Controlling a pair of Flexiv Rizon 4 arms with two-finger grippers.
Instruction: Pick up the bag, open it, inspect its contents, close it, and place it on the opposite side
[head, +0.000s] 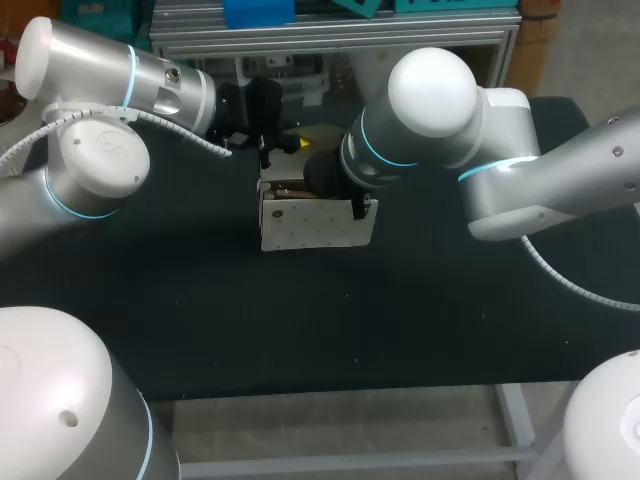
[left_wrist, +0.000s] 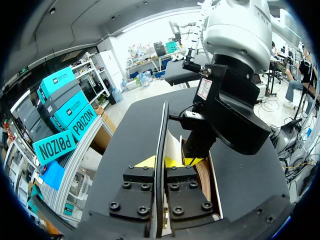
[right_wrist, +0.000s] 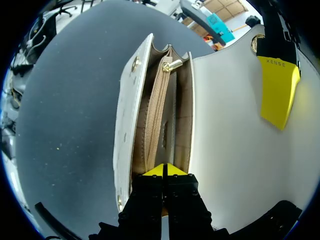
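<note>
On the table (head: 200, 320), open white bag (head: 312, 226)

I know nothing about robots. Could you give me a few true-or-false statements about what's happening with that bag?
1. The white bag has its flap open. True.
2. The left gripper pinches the flap's edge. True.
3. The inner zipper is undone. False: it runs closed along the tan compartment.
4. The right gripper is far away from the bag. False: it is right at the bag's open top.
</note>
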